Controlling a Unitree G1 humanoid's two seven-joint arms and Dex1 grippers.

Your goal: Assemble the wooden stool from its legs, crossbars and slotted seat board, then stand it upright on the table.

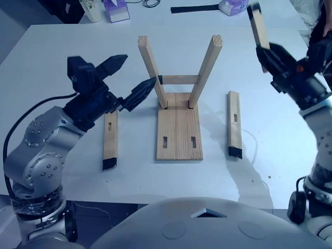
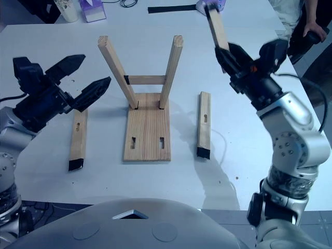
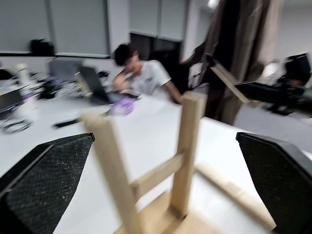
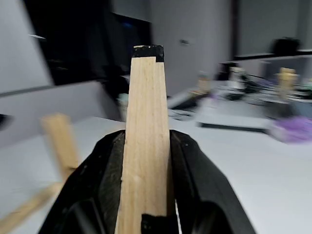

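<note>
The slotted seat board (image 1: 179,129) lies flat mid-table. Two legs (image 1: 151,70) (image 1: 206,67) stand in its far slots, leaning apart and joined by a crossbar (image 1: 179,79). A loose leg with a black tip (image 1: 110,140) lies left of the board and another (image 1: 234,124) lies right of it. My left gripper (image 1: 139,70) hovers open just left of the standing left leg, above the table; its fingers (image 3: 48,175) frame the two legs (image 3: 187,146). My right gripper (image 1: 270,52) is raised at the far right, shut on a wooden piece (image 4: 144,146) that points up and away (image 2: 217,26).
At the table's back edge stand a cup (image 1: 93,9), two purple tissue boxes (image 1: 116,9) (image 1: 233,6) and a black strip (image 1: 194,8). Bare table (image 1: 67,46) lies on both sides of the parts and toward the near edge.
</note>
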